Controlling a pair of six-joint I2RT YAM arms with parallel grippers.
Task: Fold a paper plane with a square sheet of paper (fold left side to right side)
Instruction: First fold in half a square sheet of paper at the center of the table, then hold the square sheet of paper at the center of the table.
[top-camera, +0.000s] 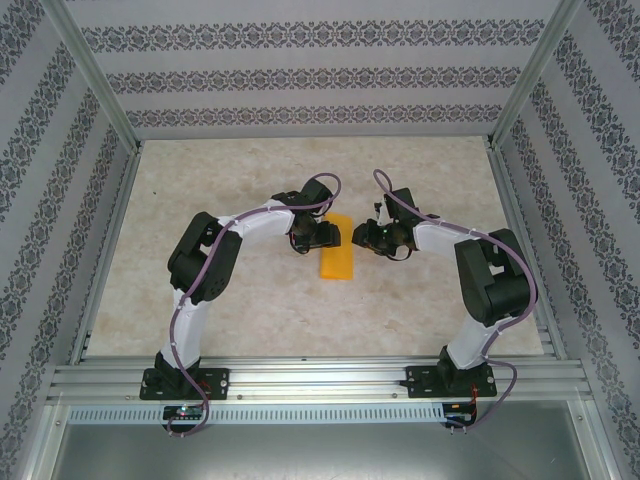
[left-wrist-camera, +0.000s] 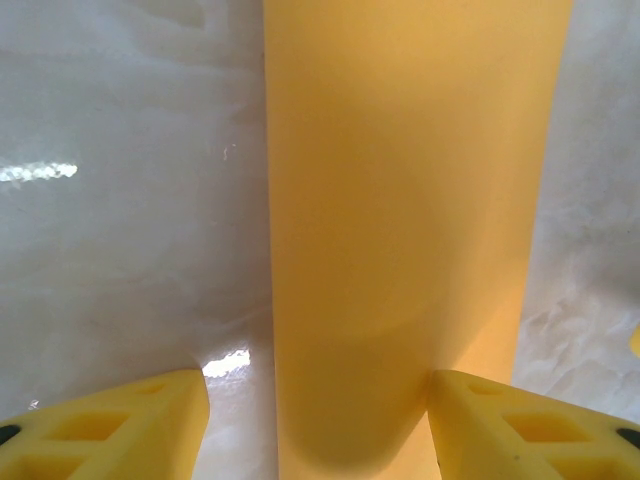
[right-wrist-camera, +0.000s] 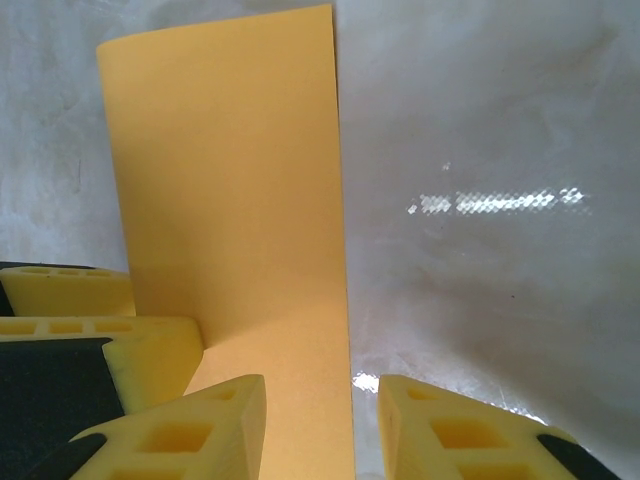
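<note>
a robot test cell in a lab

i look down from above into a boxed-in bench. bare aluminium posts (top-camera: 90, 70) frame it, and flat panels (top-camera: 300, 80) printed with bands of ornamental pattern stand as walls on three sides. the tabletop (top-camera: 234, 306) is a pale marble-look sheet. the left arm (top-camera: 200, 270) and the right arm (top-camera: 490, 285) are bolted to a slotted aluminium rail (top-camera: 320, 380) along the near edge.

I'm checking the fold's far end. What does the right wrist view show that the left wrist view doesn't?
Right wrist: the far end of the folded orange paper, plus the left claw's fingers beside the strip. Left wrist: the left claw open, the strip running off the frame's top. Shared: the paper lying on the pale table.
</note>
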